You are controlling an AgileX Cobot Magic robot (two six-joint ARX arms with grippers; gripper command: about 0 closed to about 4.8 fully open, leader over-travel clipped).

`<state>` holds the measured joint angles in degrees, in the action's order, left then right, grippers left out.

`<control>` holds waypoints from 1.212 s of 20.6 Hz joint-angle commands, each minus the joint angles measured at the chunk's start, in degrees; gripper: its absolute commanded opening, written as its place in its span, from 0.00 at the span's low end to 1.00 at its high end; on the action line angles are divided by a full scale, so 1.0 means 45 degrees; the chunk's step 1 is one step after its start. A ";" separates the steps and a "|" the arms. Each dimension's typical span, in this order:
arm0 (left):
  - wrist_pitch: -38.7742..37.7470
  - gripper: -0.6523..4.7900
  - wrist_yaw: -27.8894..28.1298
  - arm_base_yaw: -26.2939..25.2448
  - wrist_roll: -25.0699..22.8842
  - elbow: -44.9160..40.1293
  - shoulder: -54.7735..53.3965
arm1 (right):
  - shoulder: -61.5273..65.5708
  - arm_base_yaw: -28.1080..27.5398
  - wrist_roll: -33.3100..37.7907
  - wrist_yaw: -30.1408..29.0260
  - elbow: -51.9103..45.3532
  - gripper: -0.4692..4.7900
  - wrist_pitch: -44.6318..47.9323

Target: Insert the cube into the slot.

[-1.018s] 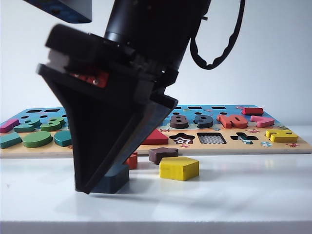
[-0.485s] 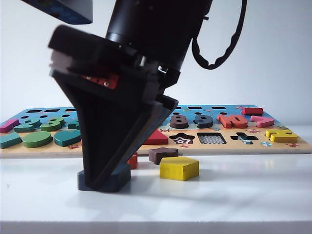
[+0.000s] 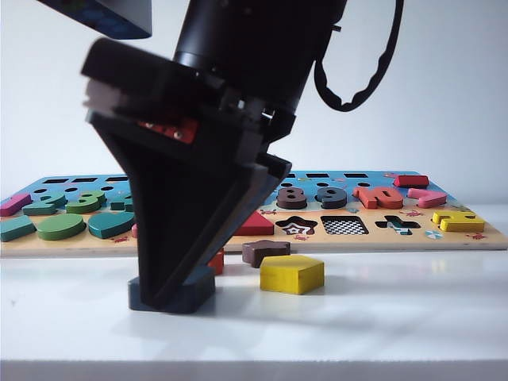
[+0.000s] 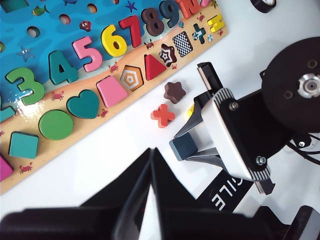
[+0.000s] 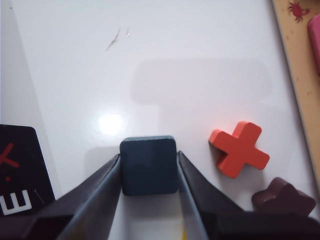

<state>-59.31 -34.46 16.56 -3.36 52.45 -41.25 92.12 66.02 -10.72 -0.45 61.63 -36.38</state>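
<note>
The right gripper (image 5: 149, 187) stands on the white table (image 5: 200, 60), its fingers (image 5: 102, 182) pressed against both sides of the cube (image 5: 149, 165), which rests flat on the table near the red cross (image 5: 240, 149) and brown star (image 5: 282, 197). The slot (image 3: 344, 225) lies empty in the board (image 3: 444, 238). The left gripper (image 4: 150, 195) hovers apart, clenched on nothing.

1. The cube (image 5: 149, 165), a flat dark navy square block with rounded corners, is lying flat on the white tabletop (image 5: 200, 60), just off the puzzle board's front edge.
2. The slot (image 3: 344, 225), a checkerboard-bottomed square cut-out, is sitting empty along that edge.
</note>
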 commanded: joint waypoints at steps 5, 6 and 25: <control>0.0209 0.15 -0.0097 0.0015 -0.0053 0.0063 0.0019 | -0.0597 0.0015 -0.0005 0.0010 0.0121 0.32 -0.0117; 0.0209 0.15 -0.0097 0.0010 -0.0053 0.0063 0.0019 | -0.0719 0.0015 0.0000 0.0010 0.0121 0.32 -0.0117; 0.0209 0.15 -0.0097 0.0010 -0.0053 0.0063 0.0024 | -0.3861 -0.2322 -0.2613 0.1107 0.0117 0.32 -0.2220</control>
<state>-59.31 -34.46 16.56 -3.36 52.45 -41.21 74.76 56.03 -21.43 3.99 62.04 -46.61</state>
